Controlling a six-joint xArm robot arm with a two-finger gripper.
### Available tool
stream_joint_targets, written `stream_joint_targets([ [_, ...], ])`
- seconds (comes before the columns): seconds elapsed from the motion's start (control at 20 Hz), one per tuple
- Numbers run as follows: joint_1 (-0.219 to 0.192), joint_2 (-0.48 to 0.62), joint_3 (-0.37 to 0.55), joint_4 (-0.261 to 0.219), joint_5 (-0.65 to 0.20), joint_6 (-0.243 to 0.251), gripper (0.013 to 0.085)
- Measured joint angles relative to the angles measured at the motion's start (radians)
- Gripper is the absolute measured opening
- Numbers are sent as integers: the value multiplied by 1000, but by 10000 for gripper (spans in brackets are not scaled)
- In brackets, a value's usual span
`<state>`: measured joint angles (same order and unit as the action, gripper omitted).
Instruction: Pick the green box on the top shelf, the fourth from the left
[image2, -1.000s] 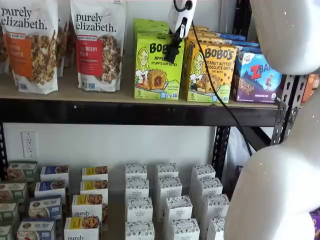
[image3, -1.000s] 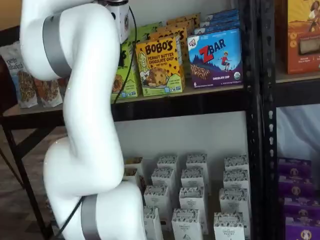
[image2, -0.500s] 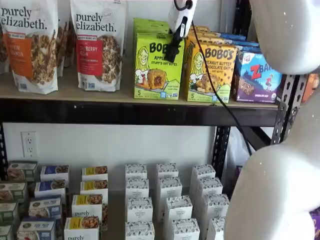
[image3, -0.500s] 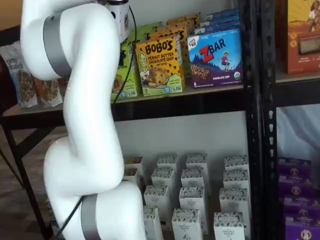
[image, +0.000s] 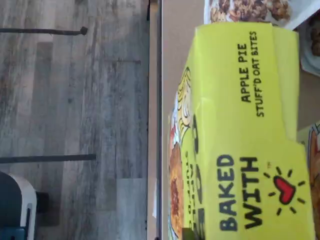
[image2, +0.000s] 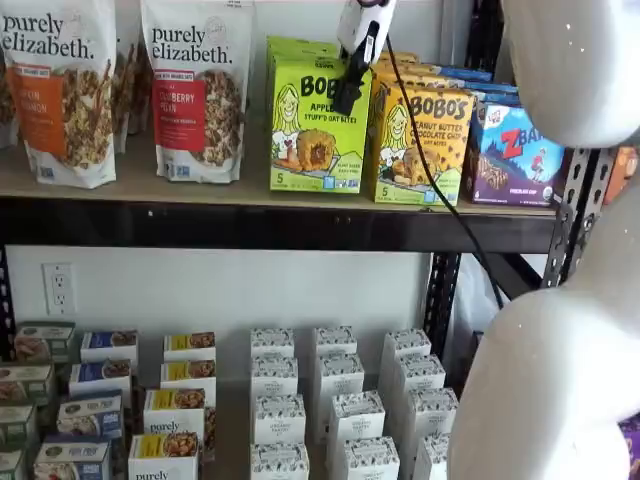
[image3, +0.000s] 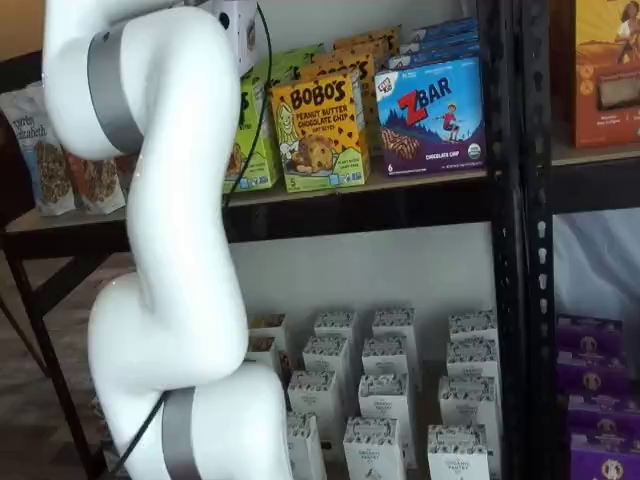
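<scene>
The green box stands upright on the top shelf, its bottom edge a little above the board. It also shows in a shelf view, half hidden by my arm. My gripper comes down from above. One black finger lies across the box's front at its top right; the other is hidden behind it. The fingers are closed on the box. The wrist view shows the box's top face, reading "Apple Pie Stuff'd Oat Bites", with the shelf's front edge beside it.
A yellow-orange Bobo's carton stands close on the box's right, then a blue ZBar box. Purely Elizabeth bags stand on its left. Small white cartons fill the lower level. My white arm blocks part of the shelf.
My gripper has risen a little, and the green box has risen with it, so its bottom edge is higher on the shelf than before.
</scene>
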<state>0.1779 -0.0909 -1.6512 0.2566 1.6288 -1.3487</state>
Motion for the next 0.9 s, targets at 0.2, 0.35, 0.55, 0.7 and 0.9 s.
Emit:
stream_joint_targets([
  [0.2, 1, -12, -4, 7, 14, 6, 290],
  [0.35, 2, -29, 0, 12, 23, 11, 290],
  [0.55, 0, -56, -7, 17, 69, 18, 290],
  [0.7, -8, -80, -4, 26, 99, 18, 290],
  [0.9, -19, -130, 24, 27, 118, 14, 290],
])
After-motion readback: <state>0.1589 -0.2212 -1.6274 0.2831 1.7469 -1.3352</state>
